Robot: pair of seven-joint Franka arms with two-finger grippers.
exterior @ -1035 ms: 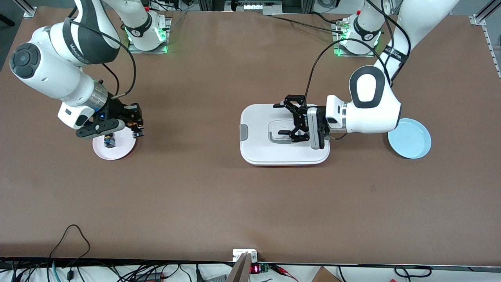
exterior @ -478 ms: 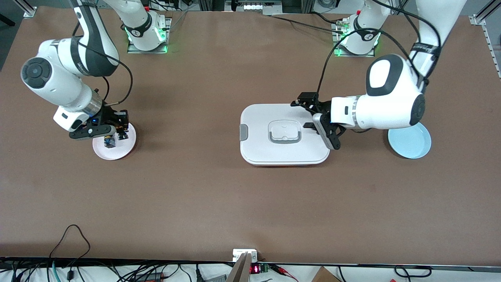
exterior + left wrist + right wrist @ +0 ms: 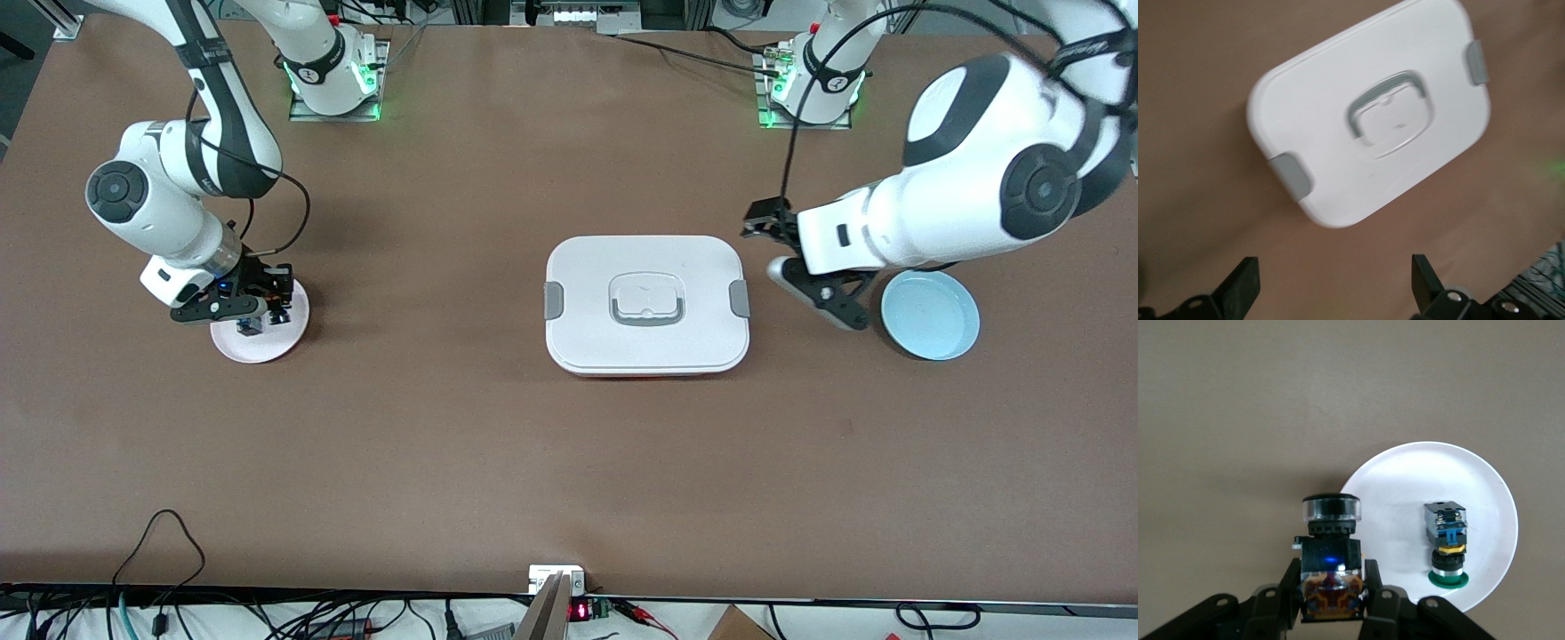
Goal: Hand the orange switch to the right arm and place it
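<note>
In the right wrist view my right gripper (image 3: 1331, 590) is shut on the orange switch (image 3: 1331, 543), a black block with an orange-tan end and a dark round cap. It holds the switch over the rim of a pale saucer (image 3: 1405, 477). In the front view the right gripper (image 3: 279, 305) is low over that saucer (image 3: 277, 342), and the fingers hide the switch. My left gripper (image 3: 793, 262) is open and empty, over the table between the white box and a blue saucer. It also shows in the left wrist view (image 3: 1331, 283).
A similar switch with a green cap (image 3: 1446, 543) lies on the pale saucer (image 3: 250, 326). A white lidded box with grey clasps (image 3: 647, 338) sits mid-table (image 3: 1338, 160). A light blue saucer (image 3: 930, 314) lies toward the left arm's end.
The left arm has pulled back from over the white box toward its own end of the table. The right gripper has shifted and come lower over the pale saucer, still holding the switch.
</note>
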